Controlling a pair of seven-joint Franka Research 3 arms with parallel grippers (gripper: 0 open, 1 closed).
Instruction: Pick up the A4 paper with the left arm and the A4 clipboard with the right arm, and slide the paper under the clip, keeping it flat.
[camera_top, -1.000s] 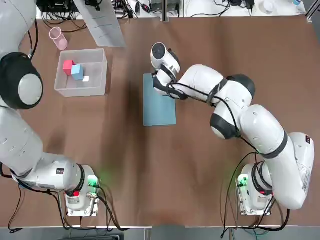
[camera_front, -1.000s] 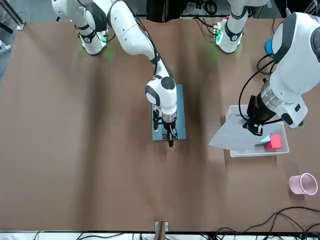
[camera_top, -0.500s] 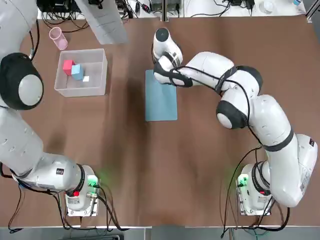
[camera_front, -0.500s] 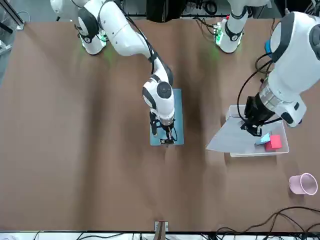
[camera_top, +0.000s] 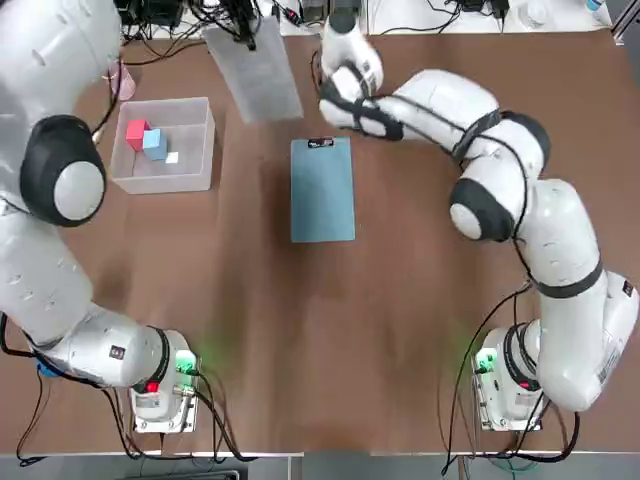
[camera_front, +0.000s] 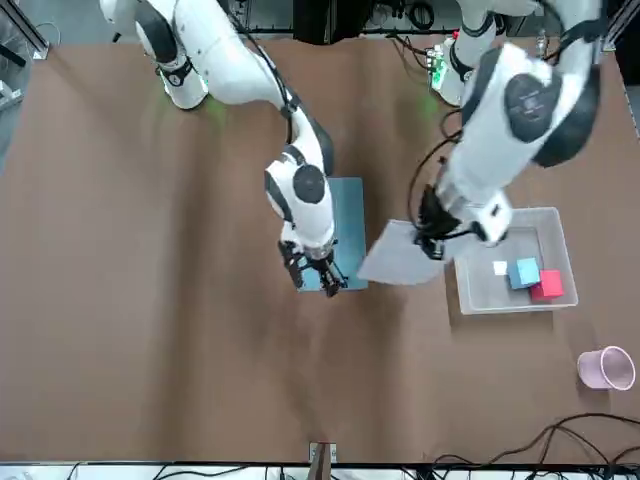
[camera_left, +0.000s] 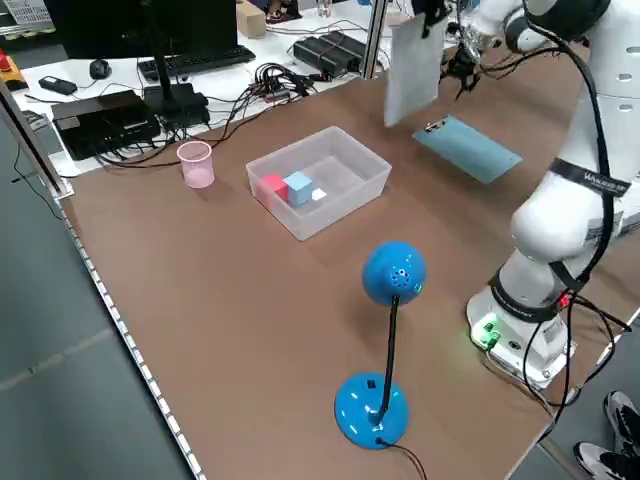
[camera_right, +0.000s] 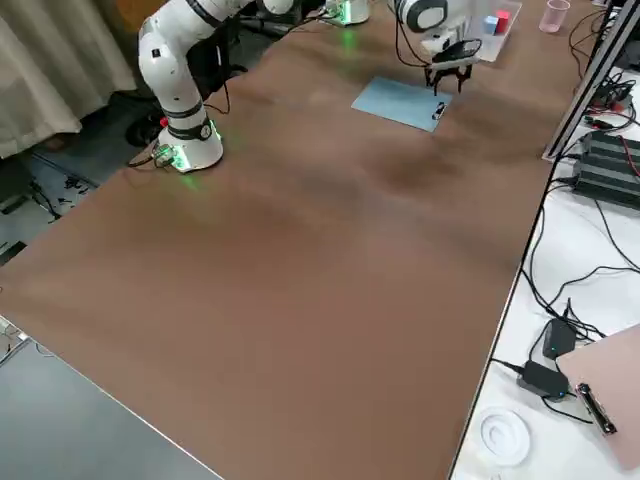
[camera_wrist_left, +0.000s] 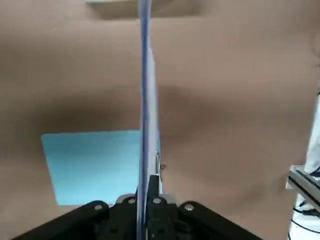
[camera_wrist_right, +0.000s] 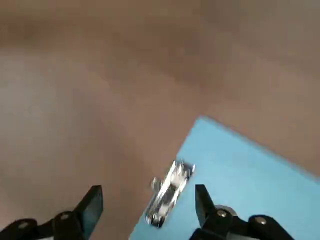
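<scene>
From left to right in the top view, a pink plastic cup (camera_front: 607, 368) stands on the brown tabletop (camera_top: 450, 330), near a translucent rectangular bin (camera_top: 190, 182) with a red cube (camera_top: 137, 134) and a light-blue cube (camera_top: 155, 144) inside. Next, the left gripper (camera_wrist_left: 149, 187) has its jaws clenched on the thin white paper sheet (camera_top: 262, 85), raised off the tabletop. The flat light-blue rectangular clipboard (camera_top: 322, 200) lies beyond, its small silver-and-black metal clip (camera_top: 321, 143) apart from the sheet. Near that clip, the right gripper (camera_wrist_right: 149, 190) has empty, parted jaws.
</scene>
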